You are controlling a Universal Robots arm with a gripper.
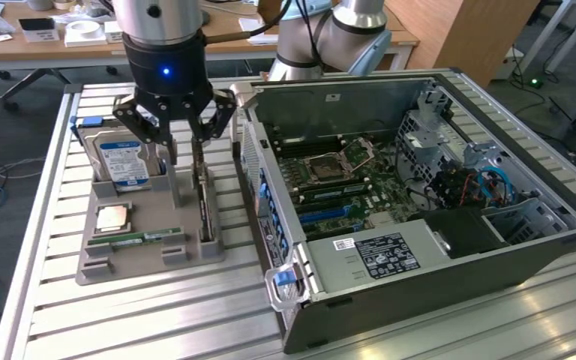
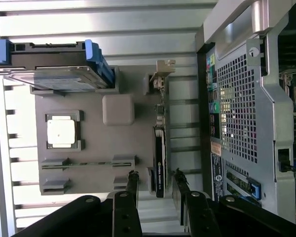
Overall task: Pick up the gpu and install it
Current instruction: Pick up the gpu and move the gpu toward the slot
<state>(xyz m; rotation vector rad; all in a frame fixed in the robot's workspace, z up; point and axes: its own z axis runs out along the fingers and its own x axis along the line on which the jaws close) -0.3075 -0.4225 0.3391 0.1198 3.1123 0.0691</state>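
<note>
The claw (image 1: 186, 154) hangs over a grey tray (image 1: 103, 261) that lies on the slatted metal table (image 1: 148, 322), near the table's edge on the exterior view's left. Its fingers (image 2: 133, 183) are spread, one on either side of the gpu (image 2: 159, 163), with a gap showing on both sides in the wrist view, so nothing is pinched. The gpu (image 1: 206, 210) stands on its long edge in a slot along the side of the tray nearest the computer case (image 1: 338, 97), with its silver bracket at the end away from the claw. On the same tray a hard drive (image 1: 123, 161) stands upright at the far end; its label is blue and white, but the print is too small to read. A square processor (image 1: 115, 217) lies flat in its recess and a narrow green RAM stick (image 1: 138, 238) sits in a slot beside it. The case lies open on its side toward the opposite table edge, motherboard exposed. A black-and-white label (image 1: 380, 253) is stuck on the box inside it, its writing illegible. A blue light (image 1: 165, 72) glows on the arm above the claw.
</note>
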